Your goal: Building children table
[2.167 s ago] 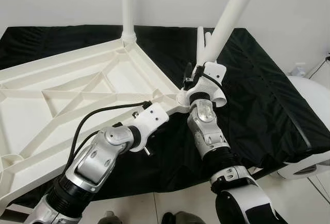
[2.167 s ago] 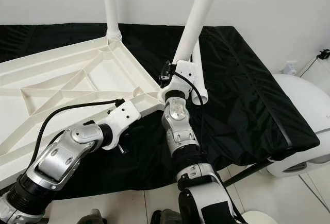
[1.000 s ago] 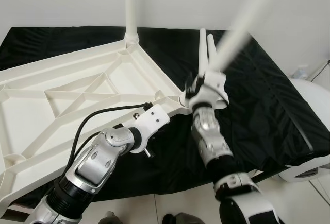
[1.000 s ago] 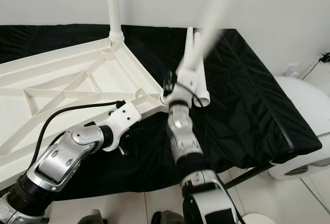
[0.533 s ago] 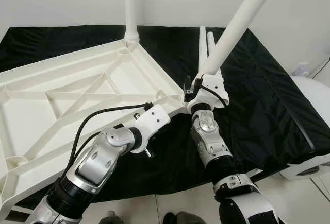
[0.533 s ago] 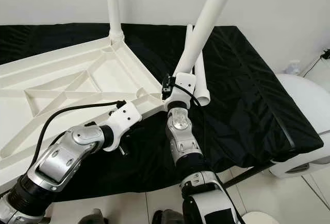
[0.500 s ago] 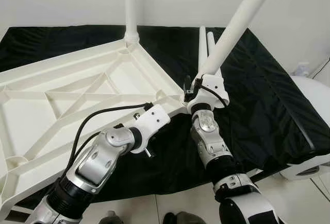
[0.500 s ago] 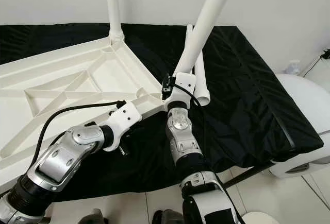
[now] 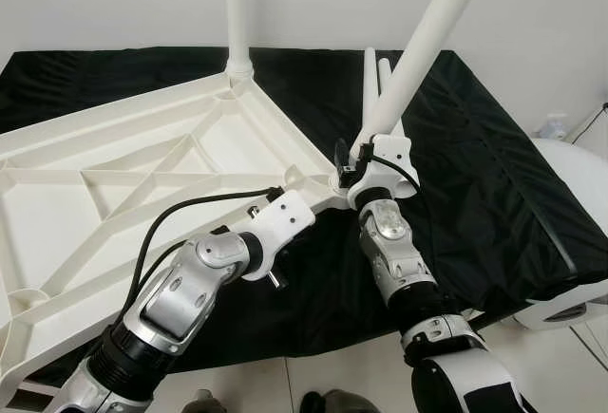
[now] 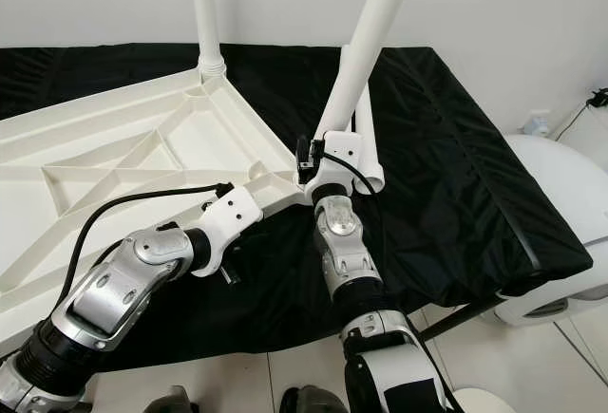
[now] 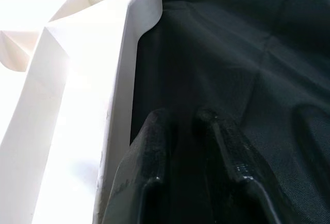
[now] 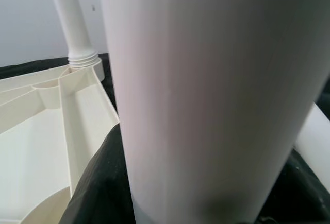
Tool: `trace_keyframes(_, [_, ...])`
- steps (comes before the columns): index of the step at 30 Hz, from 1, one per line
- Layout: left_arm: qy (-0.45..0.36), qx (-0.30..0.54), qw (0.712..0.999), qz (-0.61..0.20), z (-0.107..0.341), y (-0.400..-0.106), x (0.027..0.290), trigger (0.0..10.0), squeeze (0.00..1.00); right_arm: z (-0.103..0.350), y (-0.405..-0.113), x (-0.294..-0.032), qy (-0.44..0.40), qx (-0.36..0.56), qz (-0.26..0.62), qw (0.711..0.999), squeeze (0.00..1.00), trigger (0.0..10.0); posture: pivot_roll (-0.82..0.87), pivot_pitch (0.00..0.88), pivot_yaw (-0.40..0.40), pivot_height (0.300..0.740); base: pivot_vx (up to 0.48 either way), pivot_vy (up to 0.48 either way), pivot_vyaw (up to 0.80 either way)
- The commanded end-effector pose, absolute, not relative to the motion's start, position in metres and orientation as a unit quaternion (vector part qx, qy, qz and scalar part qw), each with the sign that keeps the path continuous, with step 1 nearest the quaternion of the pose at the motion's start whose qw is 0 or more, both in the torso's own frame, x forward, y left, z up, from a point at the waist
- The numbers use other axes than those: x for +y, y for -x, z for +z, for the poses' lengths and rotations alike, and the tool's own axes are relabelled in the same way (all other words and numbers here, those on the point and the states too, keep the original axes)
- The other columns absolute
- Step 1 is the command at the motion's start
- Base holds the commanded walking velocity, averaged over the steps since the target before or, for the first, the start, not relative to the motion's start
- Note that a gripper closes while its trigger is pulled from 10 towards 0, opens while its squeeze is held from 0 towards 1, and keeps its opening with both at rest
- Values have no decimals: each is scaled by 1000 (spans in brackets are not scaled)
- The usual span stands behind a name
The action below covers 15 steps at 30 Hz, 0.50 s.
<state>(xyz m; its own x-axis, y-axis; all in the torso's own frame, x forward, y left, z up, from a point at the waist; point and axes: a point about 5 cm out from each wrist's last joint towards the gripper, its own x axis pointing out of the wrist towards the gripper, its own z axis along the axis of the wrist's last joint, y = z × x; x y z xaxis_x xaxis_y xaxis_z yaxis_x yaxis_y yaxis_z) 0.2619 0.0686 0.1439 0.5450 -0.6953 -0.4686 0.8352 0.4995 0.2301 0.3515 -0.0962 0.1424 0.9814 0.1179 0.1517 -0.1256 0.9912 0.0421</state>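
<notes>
White plastic: head views show the upturned table top [image 9: 142, 166] on the black-draped bench [image 10: 456, 176], one leg [image 9: 237, 14] fitted at 12 o'clock. The right pincer [image 9: 366, 152], clamped on the second leg [image 9: 427, 33], has swung it nearer the corner socket. Left wrist view: left pincer [image 11: 183, 126] nearly together, beside the rim. Right wrist view: that leg fills the foreground, not yet seated.

My right tool [image 9: 366, 152] has swung the white table leg [image 9: 427, 28] back and forth; it now leans toward the upper right of the frame, base nearer the tabletop corner [image 9: 328, 185].
</notes>
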Motion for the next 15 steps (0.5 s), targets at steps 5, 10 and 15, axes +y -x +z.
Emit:
trace_keyframes(5, [-219,158,842,-467,143,-262,64,10000,0,119,-347,-114,-17,-22,72,997,0,10000,23,45,-69,740,0,0,0])
trace_keyframes(10, [-221,158,842,-467,144,-262,63,10000,0,114,-343,-113,-9,-13,113,993,0,10000,24,42,-71,740,0,0,0])
trace_keyframes(15, [-227,153,847,-455,145,-265,64,10000,0,110,-338,-120,3,-9,156,988,0,10000,24,41,-71,740,0,0,0])
